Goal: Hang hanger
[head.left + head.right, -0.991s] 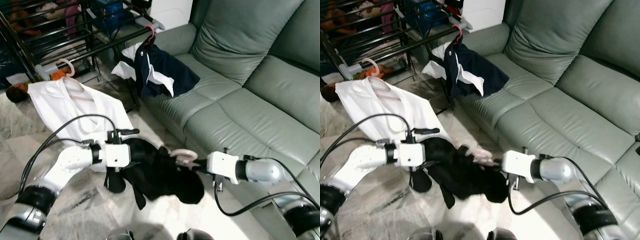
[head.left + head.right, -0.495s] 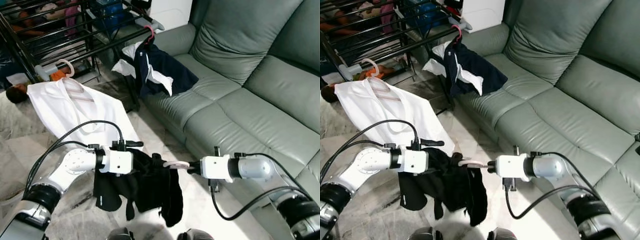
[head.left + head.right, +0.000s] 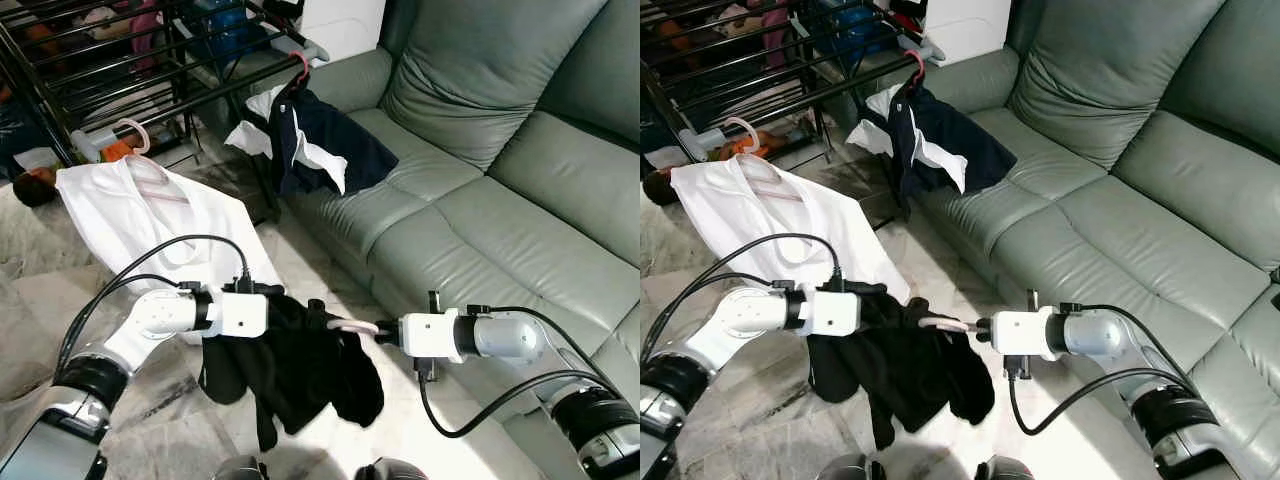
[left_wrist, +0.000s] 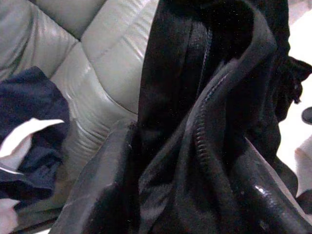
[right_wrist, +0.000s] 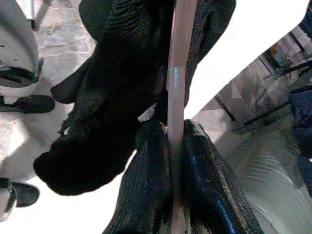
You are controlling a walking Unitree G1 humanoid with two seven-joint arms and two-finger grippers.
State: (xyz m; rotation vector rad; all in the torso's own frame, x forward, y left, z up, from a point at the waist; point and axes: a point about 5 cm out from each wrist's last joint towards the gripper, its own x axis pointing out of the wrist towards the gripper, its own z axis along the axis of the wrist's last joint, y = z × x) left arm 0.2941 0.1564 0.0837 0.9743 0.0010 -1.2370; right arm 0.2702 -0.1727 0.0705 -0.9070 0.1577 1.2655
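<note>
Your right gripper has its jaws pinching the pale pink plastic hanger, held in the air above the marble floor in front of the grey-green leather sofa. Your left gripper has its jaws open around the black zippered garment draped from that hanger.

Black garment on a pale pink hanger; grey-green sofa; white shirt; navy-and-white top; black rack; marbled grey floor.
</note>
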